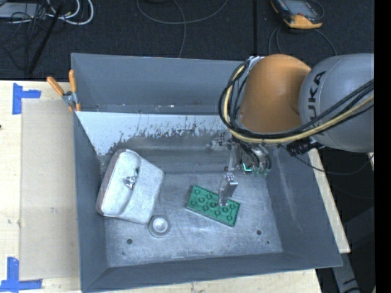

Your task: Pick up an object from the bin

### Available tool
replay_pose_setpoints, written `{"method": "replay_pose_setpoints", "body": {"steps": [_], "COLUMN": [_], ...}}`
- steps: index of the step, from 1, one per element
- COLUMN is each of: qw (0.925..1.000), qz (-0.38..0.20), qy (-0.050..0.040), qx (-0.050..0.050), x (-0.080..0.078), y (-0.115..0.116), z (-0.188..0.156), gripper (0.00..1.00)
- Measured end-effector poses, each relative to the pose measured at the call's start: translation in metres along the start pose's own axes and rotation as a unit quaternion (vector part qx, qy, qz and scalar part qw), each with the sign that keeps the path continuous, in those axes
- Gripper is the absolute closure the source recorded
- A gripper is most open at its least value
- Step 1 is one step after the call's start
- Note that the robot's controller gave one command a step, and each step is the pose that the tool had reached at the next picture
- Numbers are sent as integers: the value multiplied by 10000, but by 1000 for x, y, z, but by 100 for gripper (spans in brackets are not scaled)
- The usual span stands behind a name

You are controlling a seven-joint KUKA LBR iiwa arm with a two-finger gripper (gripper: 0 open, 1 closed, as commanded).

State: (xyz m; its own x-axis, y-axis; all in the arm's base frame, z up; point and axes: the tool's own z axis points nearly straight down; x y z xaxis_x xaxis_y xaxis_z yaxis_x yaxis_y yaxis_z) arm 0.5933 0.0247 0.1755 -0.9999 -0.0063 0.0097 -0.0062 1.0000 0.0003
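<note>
A flat green studded building plate (212, 206) lies on the bin floor right of centre, turned a little askew. My gripper (227, 191) hangs straight down over the plate's upper right part, its fingertips close to or touching the studs. The fingers stand close together, and nothing shows between them.
A white toy sink (129, 185) with a small tap lies tilted against the left wall of the bin. A small silver round cap (159, 226) sits just below it. The arm with its orange cover fills the upper right of the bin.
</note>
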Motion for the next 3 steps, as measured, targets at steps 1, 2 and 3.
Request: {"method": "replay_pose_setpoints", "body": {"steps": [1,2,3], "qw": [9991,9991,9997], "qz": [418,419,221], "qy": [9,-37,-96], "qx": [2,0,1], "x": [48,45,62], "y": [-21,-21,-25], "z": [100,95,-128], "gripper": [0,100,100]}}
